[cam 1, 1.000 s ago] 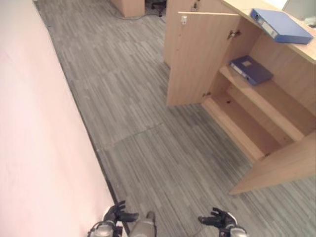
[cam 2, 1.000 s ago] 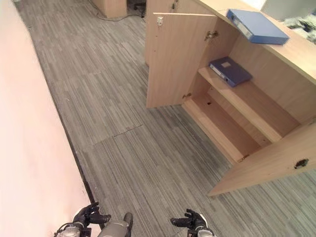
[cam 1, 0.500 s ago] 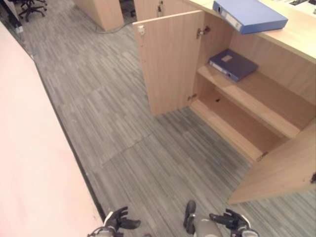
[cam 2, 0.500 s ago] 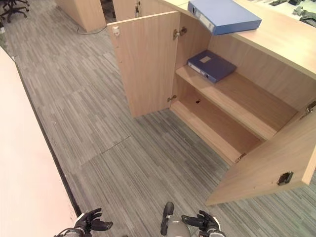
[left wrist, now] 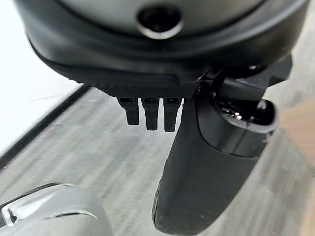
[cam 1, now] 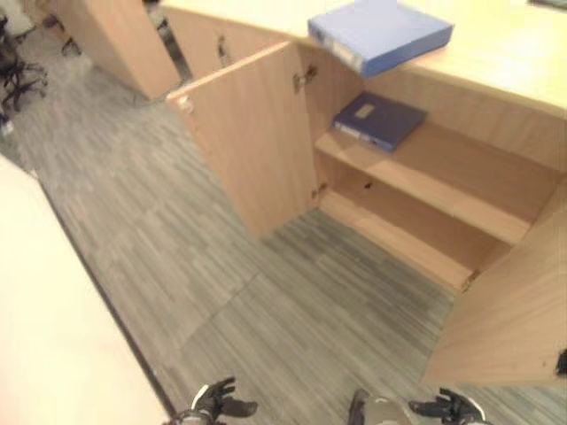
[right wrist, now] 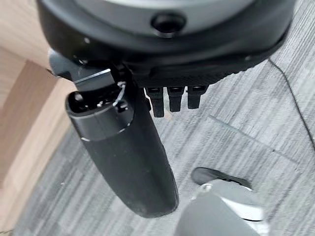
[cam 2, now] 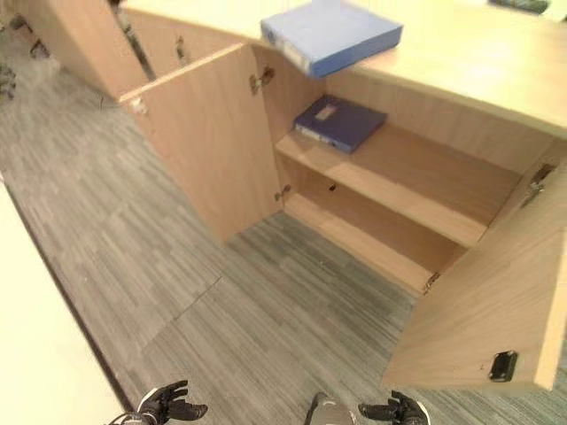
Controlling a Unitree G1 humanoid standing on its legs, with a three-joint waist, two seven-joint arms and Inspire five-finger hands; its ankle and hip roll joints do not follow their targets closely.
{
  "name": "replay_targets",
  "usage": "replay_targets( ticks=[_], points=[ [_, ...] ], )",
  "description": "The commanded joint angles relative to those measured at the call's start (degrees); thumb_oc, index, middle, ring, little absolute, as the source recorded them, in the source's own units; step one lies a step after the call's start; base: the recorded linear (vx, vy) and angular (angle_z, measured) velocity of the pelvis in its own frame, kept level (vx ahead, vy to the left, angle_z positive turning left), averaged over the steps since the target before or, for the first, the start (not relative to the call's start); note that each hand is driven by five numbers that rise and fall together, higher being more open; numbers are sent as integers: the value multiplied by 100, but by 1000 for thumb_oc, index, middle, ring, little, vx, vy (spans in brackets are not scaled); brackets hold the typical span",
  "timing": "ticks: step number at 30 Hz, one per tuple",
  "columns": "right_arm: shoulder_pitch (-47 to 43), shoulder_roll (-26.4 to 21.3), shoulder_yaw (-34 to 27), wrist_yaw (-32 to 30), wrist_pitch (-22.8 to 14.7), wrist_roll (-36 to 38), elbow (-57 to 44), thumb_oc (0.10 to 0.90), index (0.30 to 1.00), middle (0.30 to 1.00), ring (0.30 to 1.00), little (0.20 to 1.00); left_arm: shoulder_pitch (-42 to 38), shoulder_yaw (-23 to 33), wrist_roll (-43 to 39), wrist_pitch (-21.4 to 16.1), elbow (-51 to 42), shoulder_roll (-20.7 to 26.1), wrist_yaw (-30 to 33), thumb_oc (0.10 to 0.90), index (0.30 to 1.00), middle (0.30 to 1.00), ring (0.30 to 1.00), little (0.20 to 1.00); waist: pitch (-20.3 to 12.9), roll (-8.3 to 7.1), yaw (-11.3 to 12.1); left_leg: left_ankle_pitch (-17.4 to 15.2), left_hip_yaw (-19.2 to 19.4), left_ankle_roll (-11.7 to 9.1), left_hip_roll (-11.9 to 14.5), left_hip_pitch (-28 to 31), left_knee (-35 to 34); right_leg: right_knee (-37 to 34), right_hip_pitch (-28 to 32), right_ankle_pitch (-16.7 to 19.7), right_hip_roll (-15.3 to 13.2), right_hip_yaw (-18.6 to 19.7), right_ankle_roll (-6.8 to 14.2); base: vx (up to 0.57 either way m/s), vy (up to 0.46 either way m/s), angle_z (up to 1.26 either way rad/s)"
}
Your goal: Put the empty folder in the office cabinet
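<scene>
Folder (cam 1: 381, 34) in light blue, lying flat on the wooden counter (cam 1: 505, 53) with one corner projecting past the counter edge, directly above the open cabinet (cam 2: 416, 190). Judged from its boxy, thick-spined form, it is a rigid lever-arch type; if empty as the task states, it should be light and stiff, with smooth covers that may slip under a shallow hold. The best purchase is probably across the spine or at the overhanging corner, with fingers below and thumb above.

Left hand (cam 1: 217, 405) and right hand (cam 1: 447, 409) hang low above the grey carpet floor (cam 1: 221, 266), well apart from the counter. Each has its fingers relaxed and spread, and neither holds anything; the wrist views show the same, with straight fingers and thumb over bare carpet.

Second folder (cam 2: 340, 121), darker blue, lies flat on the upper shelf (cam 2: 416, 186) toward its left end, leaving the rest of that shelf and the bottom shelf (cam 2: 354, 235) free. Left cabinet door (cam 2: 199, 142) stands open toward the robot. Right cabinet door (cam 2: 492, 310) swings out wide into the approach path and is the likeliest thing to catch an arm. More wooden furniture (cam 1: 111, 40) stands further back.
</scene>
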Motion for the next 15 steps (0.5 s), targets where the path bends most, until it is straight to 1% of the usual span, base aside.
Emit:
replay_targets(
  ticks=[1, 2, 3, 4, 5, 6, 7, 8, 9, 10, 11, 12, 13, 14, 15],
  points=[
    [-152, -116, -199, -71, -141, 172, -77, 800, 900, 900, 900, 900, -197, -117, 28, -204, -380, 167, 130, 800, 900, 900, 900, 900, 126, -124, 73, 374, 200, 294, 190, 103, -602, -842, -340, 787, -253, 585, 616, 343, 3, -2],
    [-153, -116, -220, -73, -159, 240, -99, 800, 900, 900, 900, 900, -205, -154, 60, -204, -377, 160, 123, 800, 900, 900, 900, 900, 143, -148, 120, 249, 172, 374, 224, -96, -833, -851, -225, 700, -243, 758, 637, 265, 66, -11],
    [-144, -123, -228, -61, -168, 251, -115, 800, 900, 900, 900, 900, -184, -181, 74, -202, -403, 147, 123, 800, 900, 900, 900, 900, 170, -116, 158, 108, 123, 409, 262, -202, -1092, -843, -87, 618, -196, 898, 682, 387, 134, -25],
    [-151, -132, -212, -55, -179, 258, -136, 800, 900, 900, 900, 900, -169, -202, 58, -197, -445, 136, 131, 800, 900, 900, 900, 900, 199, -68, 198, 68, 33, 411, 274, -315, -1504, -801, -20, 543, -171, 1053, 726, 461, 268, -53],
    [-127, -120, -156, -37, -186, 242, -165, 800, 900, 900, 900, 900, -153, -220, 41, -204, -443, 105, 153, 800, 900, 900, 900, 900, 235, 37, 264, 115, -225, 356, 282, -417, -2385, -746, 91, 424, -126, 1358, 811, 323, 228, -69],
    [-128, -121, -157, -37, -185, 242, -166, 800, 900, 900, 900, 900, -156, -220, 42, -204, -443, 104, 153, 800, 900, 900, 900, 900, 226, 33, 264, 148, -220, 360, 272, -419, -2419, -763, 82, 447, -132, 1358, 811, 334, 233, -71],
    [-118, -119, -132, -34, -186, 234, -190, 800, 900, 900, 900, 900, -149, -237, 48, -210, -418, 89, 165, 800, 900, 900, 900, 900, 234, 62, 311, 199, -393, 318, 282, -505, -2833, -818, 184, 396, -111, 1506, 858, 429, 226, -72],
    [-118, -108, -90, -34, -204, 250, -262, 800, 900, 900, 900, 900, -157, -252, 26, -236, -373, 72, 190, 800, 900, 900, 900, 900, 258, 165, 431, 614, -793, 210, 374, -805, -3398, -807, 405, 230, -51, 1801, 926, 792, 350, -84],
    [-127, -82, -43, -58, -216, 245, -306, 800, 900, 900, 900, 900, -167, -250, -15, -253, -361, 69, 222, 800, 900, 900, 900, 900, 302, 199, 568, 793, -1239, 170, 368, -1198, -3822, -810, 639, 99, -4, 2182, 959, 840, 321, -92],
    [-132, -63, -15, -54, -219, 227, -306, 800, 900, 900, 900, 900, -154, -236, -49, -273, -352, 70, 229, 800, 900, 900, 900, 900, 332, 174, 624, 826, -1446, 154, 345, -1352, -3990, -795, 766, 9, 12, 2411, 972, 550, 164, -93],
    [-128, -58, -10, -54, -219, 226, -306, 800, 900, 900, 900, 900, -149, -236, -50, -276, -349, 75, 229, 800, 900, 900, 900, 900, 345, 141, 635, 808, -1414, 150, 327, -1299, -4009, -759, 779, -43, -15, 2429, 969, 501, 167, -89],
    [-165, -36, 41, -38, -208, 175, -259, 800, 900, 900, 900, 900, -125, -197, -84, -302, -291, 68, 240, 800, 900, 900, 900, 900, 370, 139, 717, 844, -1795, 98, 328, -1632, -4140, -744, 950, -170, 52, 2856, 993, 333, 117, -89],
    [-164, -31, 45, -38, -208, 174, -258, 800, 900, 900, 900, 900, -123, -195, -84, -305, -287, 72, 240, 800, 900, 900, 900, 900, 379, 109, 727, 818, -1768, 97, 310, -1607, -4130, -702, 948, -214, 27, 2874, 990, 484, 215, -117],
    [-178, -22, 55, -31, -205, 150, -231, 800, 900, 900, 900, 900, -90, -164, -97, -309, -256, 65, 239, 800, 900, 900, 900, 900, 384, 120, 753, 854, -1929, 74, 331, -1770, -4146, -701, 1052, -289, 70, 3131, 1013, 320, 180, -150],
    [-172, 5, 61, -15, -189, 122, -211, 800, 900, 900, 900, 900, -57, -127, -94, -313, -211, 60, 231, 800, 900, 900, 900, 900, 385, 106, 779, 873, -1998, 47, 360, -1832, -4126, -654, 1130, -407, 54, 3375, 1030, 526, 427, -138]
  ],
)
